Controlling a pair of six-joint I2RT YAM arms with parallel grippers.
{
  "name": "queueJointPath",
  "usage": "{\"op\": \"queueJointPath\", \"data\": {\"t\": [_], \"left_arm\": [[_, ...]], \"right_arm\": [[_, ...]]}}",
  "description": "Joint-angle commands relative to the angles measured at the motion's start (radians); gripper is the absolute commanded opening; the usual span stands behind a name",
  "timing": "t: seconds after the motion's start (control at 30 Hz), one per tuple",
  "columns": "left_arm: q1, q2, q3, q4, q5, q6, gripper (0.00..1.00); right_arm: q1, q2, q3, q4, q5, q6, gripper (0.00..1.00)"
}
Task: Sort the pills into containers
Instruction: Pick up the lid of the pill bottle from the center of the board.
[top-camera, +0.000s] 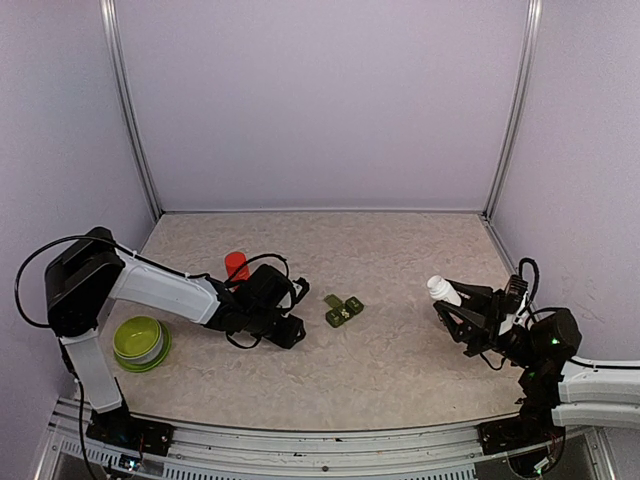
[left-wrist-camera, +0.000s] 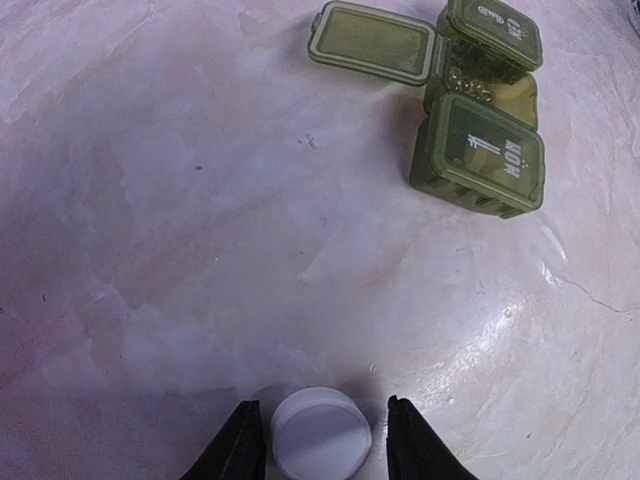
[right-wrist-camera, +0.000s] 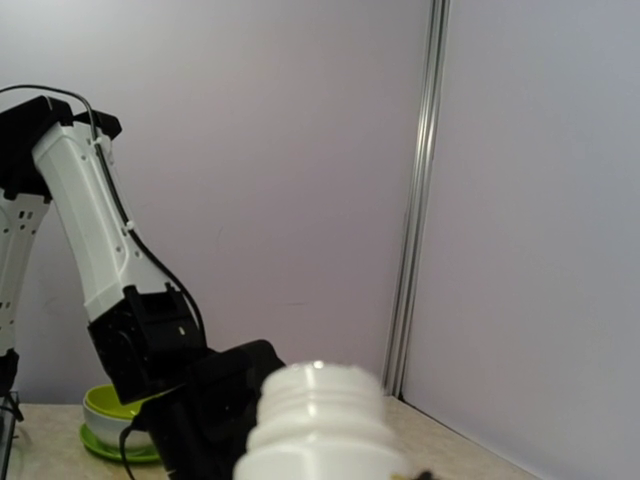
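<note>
The dark green containers (left-wrist-camera: 478, 150) lie at the top right of the left wrist view, as a strip of three compartments. The near lid is shut and marked MON, the far lid (left-wrist-camera: 492, 28) is shut, and the middle lid (left-wrist-camera: 372, 42) is flipped open to the left. Small yellowish pills (left-wrist-camera: 470, 88) show in the open middle compartment. The strip also shows in the top view (top-camera: 343, 311). My left gripper (left-wrist-camera: 322, 403) is open, low over the table, with a white bottle cap (left-wrist-camera: 322, 440) lying between its fingers. My right gripper (top-camera: 458, 306) is shut on an uncapped white bottle (right-wrist-camera: 320, 425), held raised at the right.
A red cylindrical bottle (top-camera: 236, 265) stands behind the left arm. A lime-green bowl (top-camera: 140, 342) sits at the near left. The booth's walls and metal corner posts (top-camera: 510, 110) close in the table.
</note>
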Motion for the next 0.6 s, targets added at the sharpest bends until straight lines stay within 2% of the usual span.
{"op": "queueJointPath", "data": {"t": [0.0, 0.17, 0.37, 0.57], "left_arm": [[0.000, 0.021, 0.018, 0.003, 0.008, 0.002, 0.37], [-0.002, 0.012, 0.015, 0.005, 0.008, 0.003, 0.29], [-0.003, -0.027, 0.012, 0.014, 0.011, 0.008, 0.26], [-0.005, -0.133, -0.033, 0.118, 0.165, 0.005, 0.26]], "right_arm": [[-0.008, -0.001, -0.003, -0.001, 0.001, 0.005, 0.00], [-0.008, 0.006, -0.003, 0.000, 0.001, 0.005, 0.00], [-0.007, 0.013, 0.000, 0.000, -0.009, 0.007, 0.00], [-0.009, 0.037, 0.028, -0.017, -0.076, 0.018, 0.00]]}}
